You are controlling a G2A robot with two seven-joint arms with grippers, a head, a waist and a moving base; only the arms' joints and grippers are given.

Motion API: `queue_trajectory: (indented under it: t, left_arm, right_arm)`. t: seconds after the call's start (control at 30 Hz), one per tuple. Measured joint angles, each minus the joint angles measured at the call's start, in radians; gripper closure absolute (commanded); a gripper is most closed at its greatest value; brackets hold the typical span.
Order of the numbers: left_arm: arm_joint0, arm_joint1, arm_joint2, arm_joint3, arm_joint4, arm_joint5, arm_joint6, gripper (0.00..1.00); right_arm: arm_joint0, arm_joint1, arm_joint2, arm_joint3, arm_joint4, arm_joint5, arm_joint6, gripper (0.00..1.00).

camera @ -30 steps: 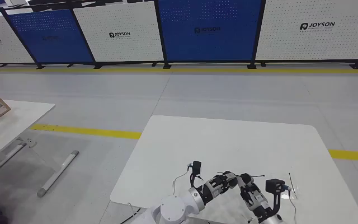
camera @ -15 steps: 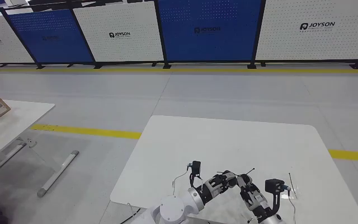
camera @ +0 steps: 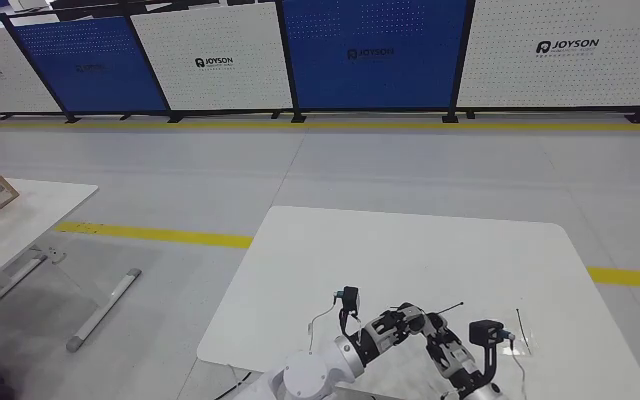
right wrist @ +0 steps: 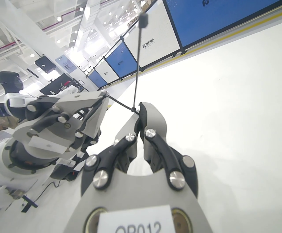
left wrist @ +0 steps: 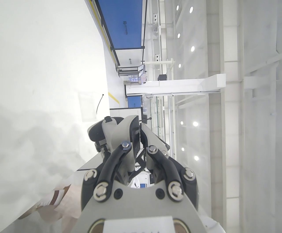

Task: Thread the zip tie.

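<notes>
A black zip tie (right wrist: 137, 72) is pinched between both grippers just above the white table (camera: 420, 250), near its front edge. My right gripper (right wrist: 139, 110) is shut on it at a small joint in the strap. From there a long part stands up to a square head (right wrist: 143, 18). A short stretch runs across to my left gripper (right wrist: 106, 95), which is shut on that end. In the top view the two grippers, left (camera: 418, 320) and right (camera: 436, 328), meet tip to tip, and the strap (camera: 450, 308) sticks out toward the right.
A second black zip tie (camera: 518, 325) lies on the table to the right of the arms, also seen as the spare tie (left wrist: 99, 104) on a clear sheet. Most of the tabletop beyond the grippers is bare. Panel fences (camera: 370, 55) stand far behind.
The free end of the held zip tie has swung a little away from the robot. The right gripper has closed on the tie while the left has kept its hold.
</notes>
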Motion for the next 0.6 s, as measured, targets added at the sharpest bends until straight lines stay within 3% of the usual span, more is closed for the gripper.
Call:
queue_trajectory:
  t: [0.23,0.6]
  left_arm:
    - [-0.001,0.001,0.007,-0.001,0.017,0.014,-0.016,1.00]
    - [0.000,0.001,0.008,-0.012,0.014,0.004,-0.024,1.00]
  right_arm:
    - [-0.005,0.001,0.012,-0.005,0.044,-0.028,-0.007,1.00]
    - [0.001,0.003,0.003,0.000,-0.001,-0.009,0.022,1.00]
